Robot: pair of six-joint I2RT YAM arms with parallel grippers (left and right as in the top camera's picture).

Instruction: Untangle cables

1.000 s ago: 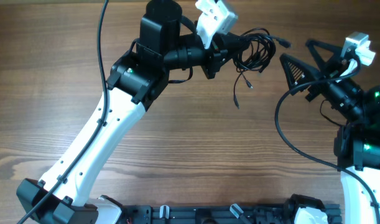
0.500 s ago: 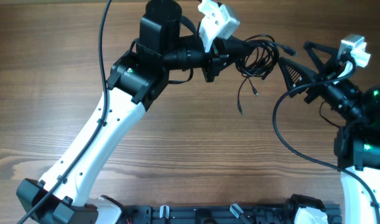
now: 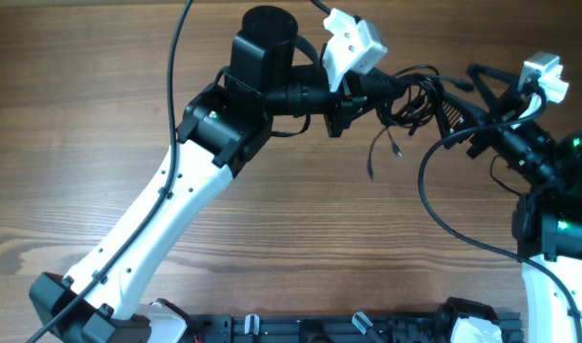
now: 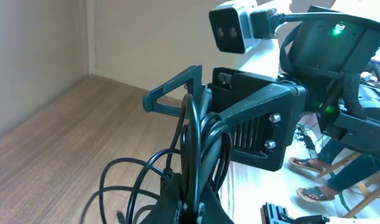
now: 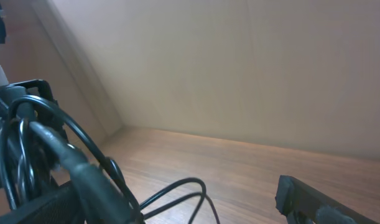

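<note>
Left fingers (image 4: pixel 170 205) pinching one tangle (image 4: pixel 196 140), right fingers (image 4: pixel 255 115) wide

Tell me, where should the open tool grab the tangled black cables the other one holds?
Probably the loops of the cables poking out beyond the shut left tool, coming from the right. The open right tool faces them there, while the hanging plug ends are thin and dangly.

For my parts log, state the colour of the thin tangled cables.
Black; the thin tangled cables show best in the left wrist view.
</note>
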